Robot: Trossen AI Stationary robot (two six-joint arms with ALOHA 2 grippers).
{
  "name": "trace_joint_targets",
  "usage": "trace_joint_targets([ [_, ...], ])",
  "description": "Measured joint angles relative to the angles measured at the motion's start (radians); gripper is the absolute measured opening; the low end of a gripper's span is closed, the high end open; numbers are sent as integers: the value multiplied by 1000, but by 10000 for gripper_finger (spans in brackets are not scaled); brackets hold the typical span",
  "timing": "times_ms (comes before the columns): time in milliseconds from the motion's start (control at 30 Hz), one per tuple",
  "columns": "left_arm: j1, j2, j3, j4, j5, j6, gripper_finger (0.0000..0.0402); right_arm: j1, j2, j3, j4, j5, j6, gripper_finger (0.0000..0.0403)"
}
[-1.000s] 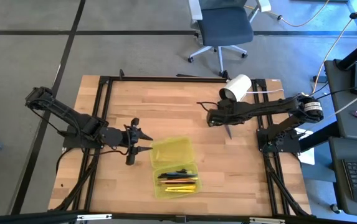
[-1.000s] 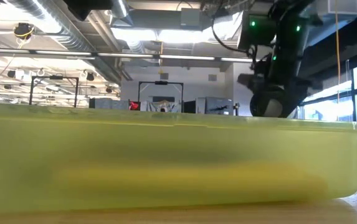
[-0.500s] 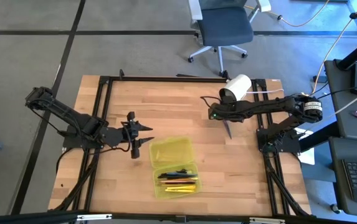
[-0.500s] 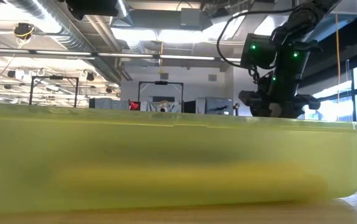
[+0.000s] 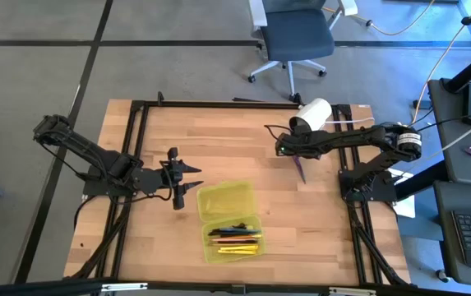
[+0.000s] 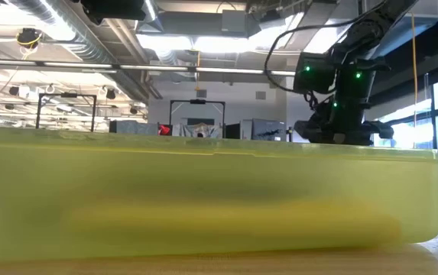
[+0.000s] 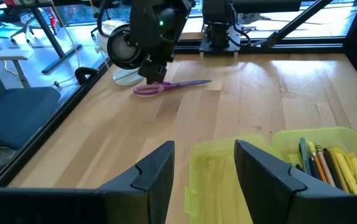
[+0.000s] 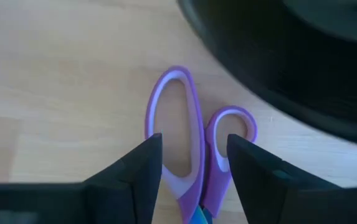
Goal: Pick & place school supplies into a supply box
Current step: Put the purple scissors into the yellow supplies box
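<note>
The purple-handled scissors (image 5: 299, 168) lie flat on the wooden table at the far right; they also show in the left wrist view (image 7: 172, 86). My right gripper (image 8: 194, 186) is open over their handle loops (image 8: 177, 118), one finger on each side, pointing down. The yellow-green supply box (image 5: 229, 219) lies open near the table's front middle. Its lid (image 7: 228, 168) is flat, and its tray holds several pens and pencils (image 5: 235, 239). My left gripper (image 7: 203, 180) is open and empty just left of the lid.
A white cylinder (image 5: 311, 115) lies at the far edge just behind my right arm. The box wall (image 6: 203, 198) fills the low view, with my right arm (image 6: 341, 99) above it. An office chair (image 5: 294, 33) stands beyond the table.
My right gripper has moved a little toward the far edge, turned, and come down over the scissors' handles. My left gripper has shifted slightly toward the far edge. The scissors and the box have stayed where they were.
</note>
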State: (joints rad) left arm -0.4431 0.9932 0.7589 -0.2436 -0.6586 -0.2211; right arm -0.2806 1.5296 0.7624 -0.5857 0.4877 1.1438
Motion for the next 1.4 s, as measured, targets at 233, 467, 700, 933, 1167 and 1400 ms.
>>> trace_joint_targets([
  [233,0,0,0,0,0,0,159,-9,88,0,22,-4,-26,183],
  [467,0,0,0,0,0,0,159,-55,157,5,72,-73,-38,182],
  [700,0,0,0,0,3,0,159,-52,160,5,106,-113,-111,144],
  [933,0,0,0,0,4,0,159,-50,161,4,108,-116,-190,70],
  [1167,0,0,0,0,5,0,159,-35,132,2,100,-132,-215,70],
  [1400,0,0,0,0,5,-1,159,17,68,39,88,-197,-269,71],
])
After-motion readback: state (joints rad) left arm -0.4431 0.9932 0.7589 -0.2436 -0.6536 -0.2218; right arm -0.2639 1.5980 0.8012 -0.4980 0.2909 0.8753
